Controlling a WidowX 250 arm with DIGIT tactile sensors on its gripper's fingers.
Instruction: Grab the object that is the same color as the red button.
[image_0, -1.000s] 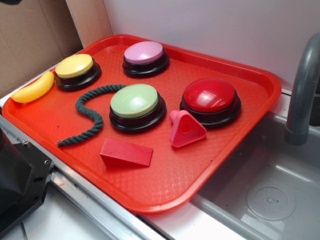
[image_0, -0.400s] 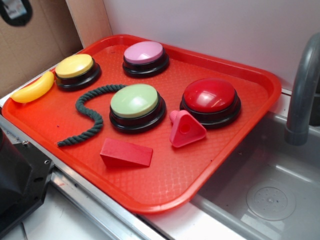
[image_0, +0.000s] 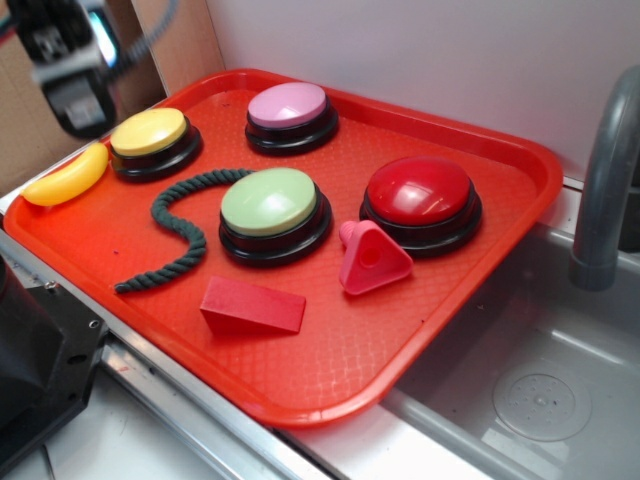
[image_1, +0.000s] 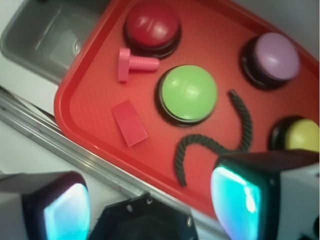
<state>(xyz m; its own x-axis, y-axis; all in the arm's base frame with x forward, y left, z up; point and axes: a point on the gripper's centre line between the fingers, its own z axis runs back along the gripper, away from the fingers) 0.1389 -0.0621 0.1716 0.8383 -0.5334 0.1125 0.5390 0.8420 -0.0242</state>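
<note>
Descending with fingers (image_1: 242, 205) spread wide, the gripper (image_1: 145, 202) is heading for the small matte red wedge-shaped block (image_0: 251, 307).

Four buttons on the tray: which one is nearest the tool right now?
The yellow button, at the tray's far left corner beside the banana. The tool hangs just beside it; the pink, green and red buttons sit farther right.

Red tray (image_0: 450, 330) sitting on the counter beside a sink (image_0: 540, 390).
Lying on it: wedge (image_0: 252, 307) near the front edge, red button (image_0: 420, 200), green button (image_0: 272, 212), pink button (image_0: 290, 115), yellow button (image_0: 152, 140), rope (image_0: 175, 225), pink piece (image_0: 372, 258); banana (image_0: 65, 178) resting on the left rim.
</note>
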